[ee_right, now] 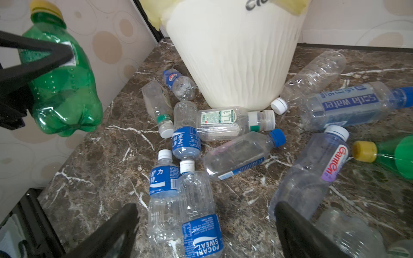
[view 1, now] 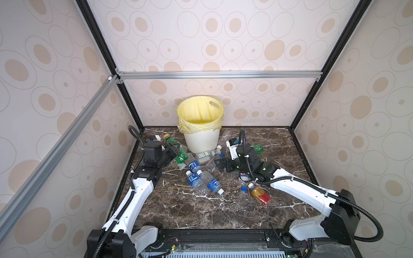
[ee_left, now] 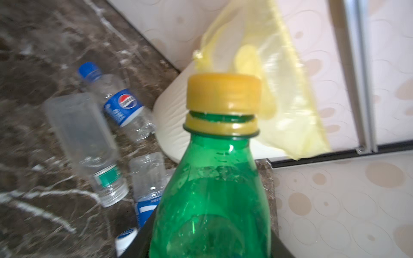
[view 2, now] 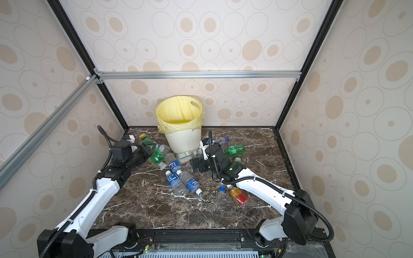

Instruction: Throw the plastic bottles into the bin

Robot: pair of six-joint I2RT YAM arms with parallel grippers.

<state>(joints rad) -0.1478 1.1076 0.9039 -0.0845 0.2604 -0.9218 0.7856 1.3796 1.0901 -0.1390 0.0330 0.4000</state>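
Left pincer [view 1: 174,147]: clenched across the middle of the green bottle [ee_left: 210,189], which is lifted off the tabletop [view 1: 190,212]; we judge a mid-body hold keeps it balanced for the swing
Bin [view 1: 201,139]: against the back wall, just beside the held bottle; its bagged rim looks higher than the cap
Right pincer [ee_right: 205,207]: released, spread wide over the loose plastic bottles [view 1: 214,185], holding nothing
Room: bare tabletop towards us; the left wall sits close, so we would rise before crossing the rim
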